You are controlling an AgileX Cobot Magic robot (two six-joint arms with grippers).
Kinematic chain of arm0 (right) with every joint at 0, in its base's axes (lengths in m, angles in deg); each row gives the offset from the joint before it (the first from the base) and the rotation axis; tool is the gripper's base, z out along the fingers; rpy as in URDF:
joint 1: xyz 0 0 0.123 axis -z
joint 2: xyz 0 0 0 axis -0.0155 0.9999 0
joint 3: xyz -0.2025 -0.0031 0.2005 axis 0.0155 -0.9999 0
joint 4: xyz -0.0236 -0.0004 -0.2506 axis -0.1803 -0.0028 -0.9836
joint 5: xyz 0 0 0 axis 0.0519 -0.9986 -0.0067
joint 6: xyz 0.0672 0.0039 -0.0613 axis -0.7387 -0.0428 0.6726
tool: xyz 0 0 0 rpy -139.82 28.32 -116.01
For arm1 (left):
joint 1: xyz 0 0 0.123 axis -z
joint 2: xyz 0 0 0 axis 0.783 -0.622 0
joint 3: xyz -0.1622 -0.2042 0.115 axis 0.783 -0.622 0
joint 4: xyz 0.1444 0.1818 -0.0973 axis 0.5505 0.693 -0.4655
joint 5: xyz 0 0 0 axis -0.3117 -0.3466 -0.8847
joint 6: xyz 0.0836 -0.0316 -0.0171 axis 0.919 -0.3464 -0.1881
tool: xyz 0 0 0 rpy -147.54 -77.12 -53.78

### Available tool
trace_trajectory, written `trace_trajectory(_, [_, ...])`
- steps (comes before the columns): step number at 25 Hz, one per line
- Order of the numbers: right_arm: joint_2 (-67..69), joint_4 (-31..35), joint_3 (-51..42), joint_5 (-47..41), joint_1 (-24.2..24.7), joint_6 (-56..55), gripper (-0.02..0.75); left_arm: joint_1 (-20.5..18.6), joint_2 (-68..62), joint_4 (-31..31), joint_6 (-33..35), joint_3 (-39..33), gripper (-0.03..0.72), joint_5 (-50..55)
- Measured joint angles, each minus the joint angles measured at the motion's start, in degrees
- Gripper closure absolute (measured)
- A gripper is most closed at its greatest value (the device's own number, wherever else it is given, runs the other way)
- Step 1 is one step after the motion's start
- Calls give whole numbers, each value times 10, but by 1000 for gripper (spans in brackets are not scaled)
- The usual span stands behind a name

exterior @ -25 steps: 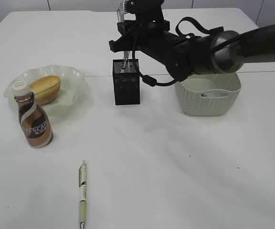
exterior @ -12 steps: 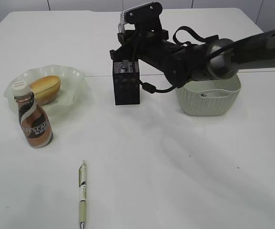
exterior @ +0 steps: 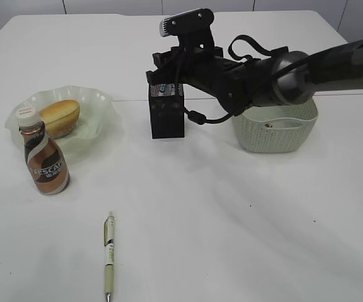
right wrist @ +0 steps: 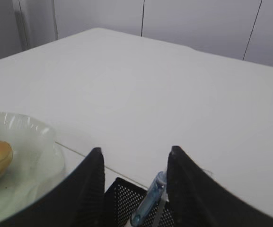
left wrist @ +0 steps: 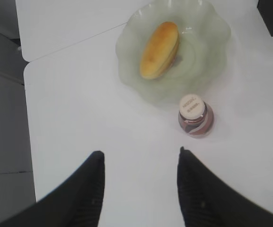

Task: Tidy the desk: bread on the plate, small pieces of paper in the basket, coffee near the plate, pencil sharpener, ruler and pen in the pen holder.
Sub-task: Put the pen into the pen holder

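My right gripper [right wrist: 135,150] stands open just above the black mesh pen holder [exterior: 167,116]. A clear blue pen-like stick [right wrist: 148,201] stands in the holder and leans against the right finger. My left gripper [left wrist: 140,152] is open over bare desk, nothing between its fingers. The bread [exterior: 60,117] lies on the green plate [exterior: 102,104], with the coffee [exterior: 44,160] upright right in front of it. A pale green pen [exterior: 109,255] lies on the desk near the front edge. The pencil sharpener and paper pieces do not show clearly.
The grey-green basket [exterior: 275,129] stands right of the pen holder, under my right arm [exterior: 275,75], with a small dark bit inside. In the left wrist view the plate [left wrist: 127,52], bread [left wrist: 160,49] and coffee [left wrist: 193,113] lie ahead of the fingers.
My right gripper came down over the pen holder with the clear ruler, and its jaws opened. The ruler now stands inside the holder. The left arm has not moved.
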Motion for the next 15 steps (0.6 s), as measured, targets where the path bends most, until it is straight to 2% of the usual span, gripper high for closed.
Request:
trace_trajectory(3, [-21,1,0,-69,0,-16,414,0,0,0,0,0,321,0])
trace_trajectory(8, [-92,7,0,-231,0,-54,414,13,0,-16,0,0,321,0])
trace_trajectory(15, [-206,13,0,-461,0,-60,413,41,2,-102,-13,0,321,0])
